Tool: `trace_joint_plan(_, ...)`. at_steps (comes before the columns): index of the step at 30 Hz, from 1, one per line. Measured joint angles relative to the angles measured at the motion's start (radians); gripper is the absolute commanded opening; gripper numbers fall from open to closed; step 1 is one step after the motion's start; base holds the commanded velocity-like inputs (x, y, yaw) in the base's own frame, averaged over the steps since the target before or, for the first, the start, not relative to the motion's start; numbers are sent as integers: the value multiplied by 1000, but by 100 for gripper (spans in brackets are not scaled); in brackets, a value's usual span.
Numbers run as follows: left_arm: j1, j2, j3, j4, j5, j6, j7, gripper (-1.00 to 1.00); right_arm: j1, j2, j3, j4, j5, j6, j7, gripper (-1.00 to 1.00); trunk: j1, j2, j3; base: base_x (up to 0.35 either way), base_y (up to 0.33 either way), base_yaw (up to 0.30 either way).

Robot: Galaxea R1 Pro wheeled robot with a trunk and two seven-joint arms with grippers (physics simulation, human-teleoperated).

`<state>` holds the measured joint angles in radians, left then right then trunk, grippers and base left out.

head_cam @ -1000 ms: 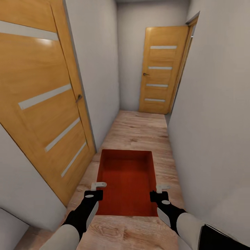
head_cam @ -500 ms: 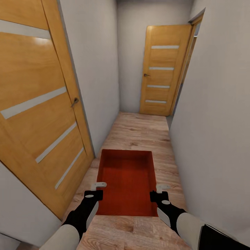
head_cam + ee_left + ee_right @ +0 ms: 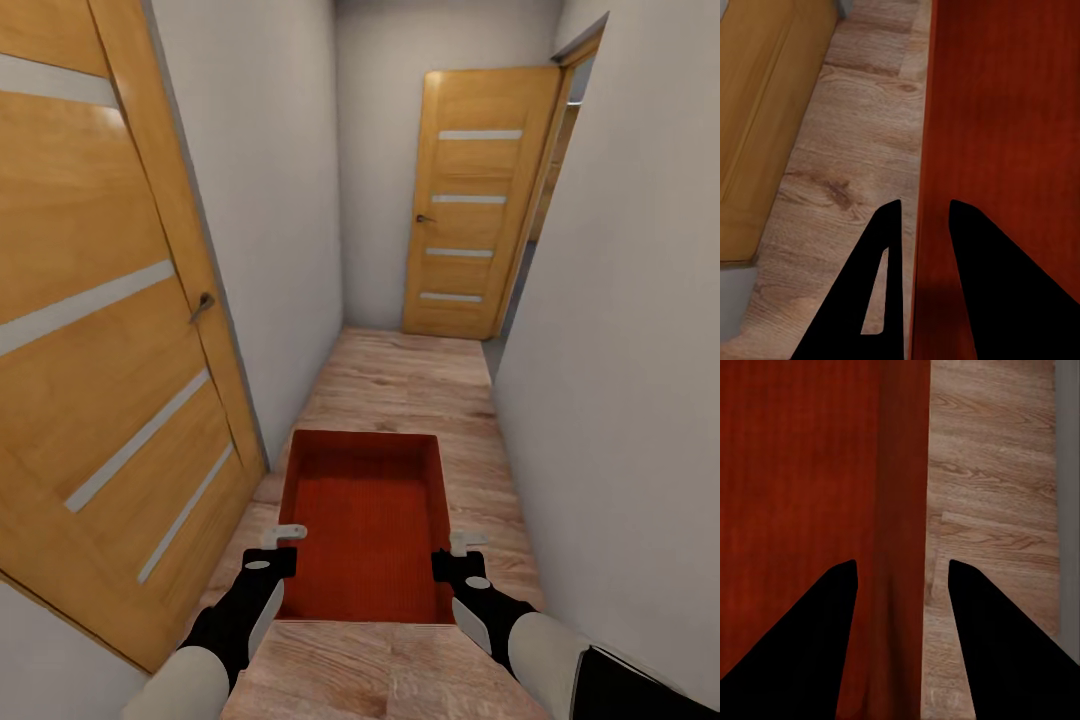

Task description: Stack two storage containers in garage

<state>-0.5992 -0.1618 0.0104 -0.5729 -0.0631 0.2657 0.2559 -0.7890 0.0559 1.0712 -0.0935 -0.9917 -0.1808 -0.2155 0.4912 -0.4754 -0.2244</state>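
The robot stands in a narrow corridor with plain white walls and a light wood plank floor (image 3: 400,380). Out in front of it, held between the two arms above the planks, is an orange-red storage container (image 3: 365,520), open at the top, its ribbed bottom bare.

The left pincer (image 3: 284,538) grips the container's left wall; from the left wrist camera the thin rim runs up between the two dark fingers (image 3: 881,277), one outside over the planks, one inside over the red bottom (image 3: 1005,112). The right pincer (image 3: 466,543) holds the right wall the same way, with the wall (image 3: 904,510) passing between its fingers (image 3: 810,645), one over the red inside, the other over the floor (image 3: 990,495).

A tall honey-coloured door (image 3: 100,330) with pale horizontal strips and a small handle stands close on the left. Another door of the same kind (image 3: 475,205) stands at the far end of the corridor, next to an opening on the right.
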Motion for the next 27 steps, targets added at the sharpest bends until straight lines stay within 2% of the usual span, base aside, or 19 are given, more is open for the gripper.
trace_joint_plan(19,0,0,0,0,0,0,0,-100,0,0,0,0,0,0,0,-100,0,0,0,322,0,-188)
trace_joint_plan(27,0,0,0,0,0,1,0,-100,0,0,0,0,0,0,0,-100,0,0,0,322,0,-56)
